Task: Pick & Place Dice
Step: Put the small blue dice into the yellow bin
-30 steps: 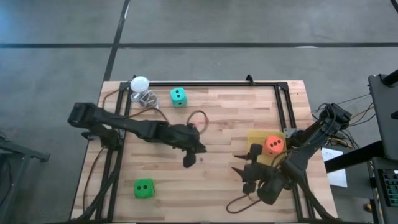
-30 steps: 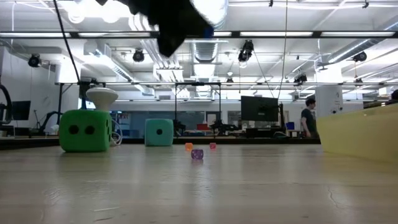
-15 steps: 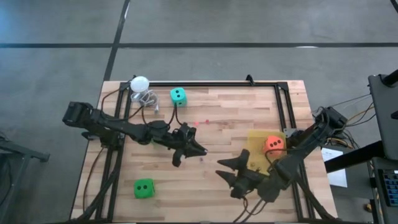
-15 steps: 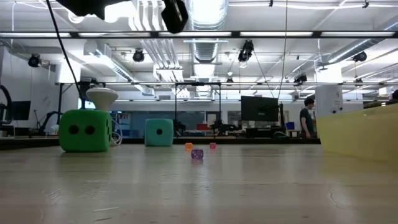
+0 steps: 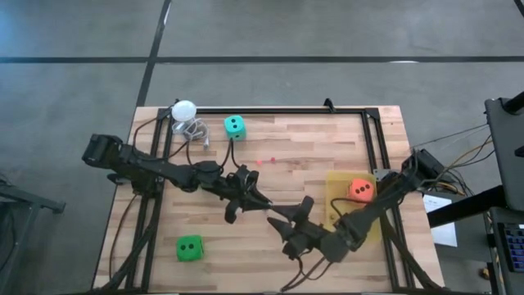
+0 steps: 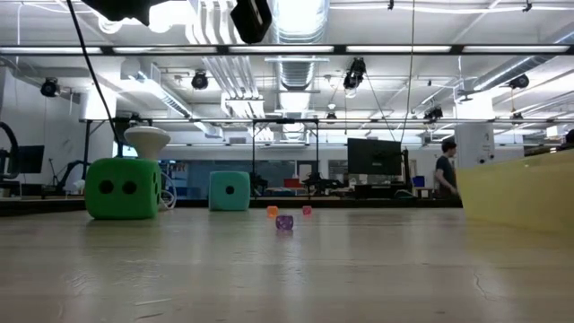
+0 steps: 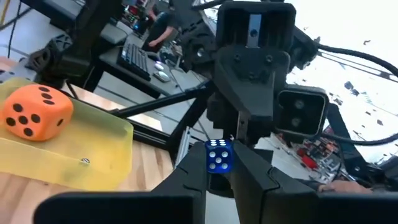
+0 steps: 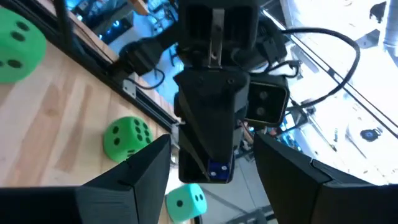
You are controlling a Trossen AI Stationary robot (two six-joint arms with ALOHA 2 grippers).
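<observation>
A bright green soft cube with dark pips (image 5: 189, 247) is located near the front left corner of the wooden worktop (image 5: 311, 139). Above the middle of the worktop, the two grippers are pointed at each other, tips close together. The left gripper (image 7: 219, 164) is closed on a small blue die with white pips (image 7: 219, 155), which is pinched at its fingertips and held clear of the worktop. The right gripper (image 5: 288, 215) is about half open, with nothing held. An orange-red soft cube with dark pips (image 5: 361, 190) is seated in a shallow translucent yellow tray (image 5: 337, 182) by the right edge. Three tiny dice (image 6: 284, 222) are scattered beyond the centre. A teal soft cube with dark pips (image 5: 234, 125) is placed at the far edge, and a white corded device with a round top near the far left corner.
</observation>
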